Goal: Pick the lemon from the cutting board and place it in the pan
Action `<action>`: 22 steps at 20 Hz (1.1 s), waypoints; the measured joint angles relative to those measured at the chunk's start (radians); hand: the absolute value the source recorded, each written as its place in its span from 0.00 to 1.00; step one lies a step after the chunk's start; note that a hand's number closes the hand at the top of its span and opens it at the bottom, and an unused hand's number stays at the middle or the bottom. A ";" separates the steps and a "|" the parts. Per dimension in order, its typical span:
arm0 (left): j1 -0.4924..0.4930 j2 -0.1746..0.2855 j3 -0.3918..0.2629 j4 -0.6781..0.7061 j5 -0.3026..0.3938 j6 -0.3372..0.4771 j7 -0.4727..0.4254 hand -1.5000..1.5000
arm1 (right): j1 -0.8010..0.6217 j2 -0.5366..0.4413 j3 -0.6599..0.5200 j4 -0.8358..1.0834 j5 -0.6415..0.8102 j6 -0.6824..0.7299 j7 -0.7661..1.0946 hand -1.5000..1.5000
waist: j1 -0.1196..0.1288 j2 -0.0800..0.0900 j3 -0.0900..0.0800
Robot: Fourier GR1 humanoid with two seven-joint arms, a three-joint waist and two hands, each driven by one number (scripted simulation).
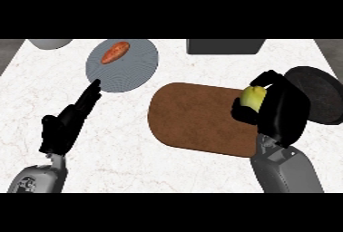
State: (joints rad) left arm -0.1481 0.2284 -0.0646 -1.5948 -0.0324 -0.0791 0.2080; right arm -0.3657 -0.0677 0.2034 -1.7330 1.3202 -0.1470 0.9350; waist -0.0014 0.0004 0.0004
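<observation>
Lemon (253, 98) sits in your right hand (285, 113), whose fingers curl round it at the cutting board's (194, 118) right edge, just beside the dark pan (325, 93), while your left hand (61, 128) rests released, fingers straight, at the desk's (134, 158) left side.

The right hand (285, 111) curls its fingers (268, 79) round the yellow lemon (253, 97) at the brown cutting board's (194, 118) right edge, just beside the dark pan (325, 97). The left hand (64, 124) is open above the white tabletop (134, 158), its straight fingers pointing at a grey plate's (130, 72) rim.
</observation>
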 measured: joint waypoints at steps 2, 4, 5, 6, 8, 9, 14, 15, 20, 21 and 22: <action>0.012 -0.003 0.002 -0.008 0.002 -0.005 -0.006 0.50 | -0.032 -0.027 -0.080 0.062 -0.054 -0.045 -0.045 1.00 | 0.005 0.001 0.000; 0.014 0.002 0.011 -0.021 0.008 -0.015 0.006 0.50 | -0.024 -0.059 -0.131 0.118 -0.091 -0.097 -0.105 1.00 | 0.005 0.001 0.000; 0.005 -0.006 0.006 -0.010 -0.003 -0.007 0.001 0.50 | -0.025 -0.076 -0.158 0.159 -0.111 -0.128 -0.140 1.00 | 0.005 0.002 0.000; 0.008 -0.003 0.011 -0.015 0.002 -0.013 0.002 0.50 | -0.028 -0.101 -0.190 0.190 -0.131 -0.147 -0.168 1.00 | 0.006 0.002 0.000; 0.011 -0.011 0.004 -0.033 -0.003 -0.010 0.015 0.50 | -0.025 -0.143 -0.244 0.257 -0.160 -0.199 -0.227 1.00 | 0.007 0.002 0.000; 0.005 -0.018 0.001 -0.024 -0.009 -0.006 0.013 0.50 | -0.040 -0.169 -0.273 0.298 -0.179 -0.215 -0.257 1.00 | 0.008 0.003 0.001; 0.010 -0.020 0.003 -0.026 -0.018 -0.018 0.012 0.50 | -0.085 -0.241 -0.372 0.533 -0.248 -0.350 -0.415 1.00 | 0.012 0.004 0.001; 0.005 -0.020 0.006 -0.027 -0.017 -0.019 0.019 0.50 | -0.103 -0.256 -0.390 0.591 -0.263 -0.371 -0.449 1.00 | 0.013 0.004 0.000; -0.002 -0.025 0.019 -0.032 -0.011 -0.031 0.029 0.50 | -0.180 -0.320 -0.470 0.829 -0.350 -0.465 -0.616 1.00 | 0.016 0.004 0.001; -0.004 -0.026 0.021 -0.023 -0.014 -0.032 0.017 0.50 | -0.197 -0.336 -0.489 0.880 -0.373 -0.479 -0.658 1.00 | 0.017 0.005 0.001; 0.002 -0.031 0.016 -0.025 -0.020 -0.031 0.013 0.50 | -0.220 -0.348 -0.502 0.935 -0.387 -0.495 -0.693 1.00 | 0.018 0.005 0.001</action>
State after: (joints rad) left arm -0.1457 0.1974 -0.0486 -1.6199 -0.0529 -0.1103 0.2213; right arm -0.5861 -0.4158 -0.2987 -0.7980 0.9328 -0.6421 0.2424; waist 0.0170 0.0059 0.0013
